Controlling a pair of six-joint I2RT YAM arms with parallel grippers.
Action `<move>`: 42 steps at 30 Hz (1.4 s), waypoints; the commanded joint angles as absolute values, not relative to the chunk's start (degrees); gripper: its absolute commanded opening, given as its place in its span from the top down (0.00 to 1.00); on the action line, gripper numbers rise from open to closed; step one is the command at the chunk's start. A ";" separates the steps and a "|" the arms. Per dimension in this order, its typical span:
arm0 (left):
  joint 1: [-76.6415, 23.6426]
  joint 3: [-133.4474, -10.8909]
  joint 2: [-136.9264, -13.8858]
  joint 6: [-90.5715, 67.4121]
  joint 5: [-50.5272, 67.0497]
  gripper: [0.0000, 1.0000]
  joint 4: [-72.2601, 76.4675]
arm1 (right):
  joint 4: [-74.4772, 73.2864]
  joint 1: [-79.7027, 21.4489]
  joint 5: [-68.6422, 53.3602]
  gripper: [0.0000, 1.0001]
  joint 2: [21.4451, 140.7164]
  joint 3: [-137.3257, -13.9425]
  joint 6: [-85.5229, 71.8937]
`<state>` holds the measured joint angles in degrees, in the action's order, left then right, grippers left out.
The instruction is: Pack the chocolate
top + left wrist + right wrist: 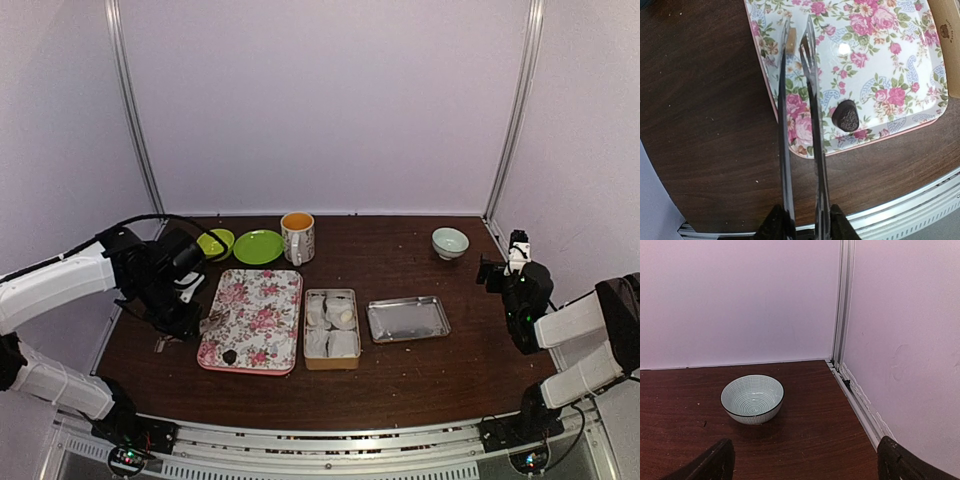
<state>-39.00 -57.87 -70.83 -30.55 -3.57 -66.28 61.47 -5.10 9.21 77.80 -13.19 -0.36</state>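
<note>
The left tool (799, 37), fingers nearly closed on nothing, hovers over the floral tray (900, 60) beside the chocolate (845, 116), likely lining up. The right tool (800, 460) waits parted.

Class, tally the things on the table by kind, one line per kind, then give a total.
Green plates: 2
Mug: 1
Bowl: 1
Flowered tray: 1
Metal tray: 1
Cardboard box: 1
Wrapped cakes: 4
Chocolate: 1
Total: 12
</note>
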 commanded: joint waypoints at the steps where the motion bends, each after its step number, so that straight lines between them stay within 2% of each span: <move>1: -39.20 -59.20 -70.13 -30.17 -3.11 0.72 -66.70 | 62.67 -4.88 10.00 0.00 77.87 -14.17 -0.71; 5: -39.20 -60.05 -69.82 -29.67 -2.74 0.79 -66.56 | 62.66 -4.83 10.02 0.00 77.88 -14.17 -0.73; 15: -39.20 -60.94 -68.97 -29.50 -1.96 0.89 -66.71 | 62.71 -4.83 10.02 0.00 77.89 -14.23 -0.70; 34: -42.68 -62.13 -64.99 -27.44 20.01 0.91 -49.90 | 62.67 -4.86 10.02 0.00 77.87 -14.20 -0.66; 42: -48.54 -64.78 -69.63 -27.24 19.08 0.91 -47.15 | 62.62 -4.83 10.02 0.00 77.88 -14.20 -0.65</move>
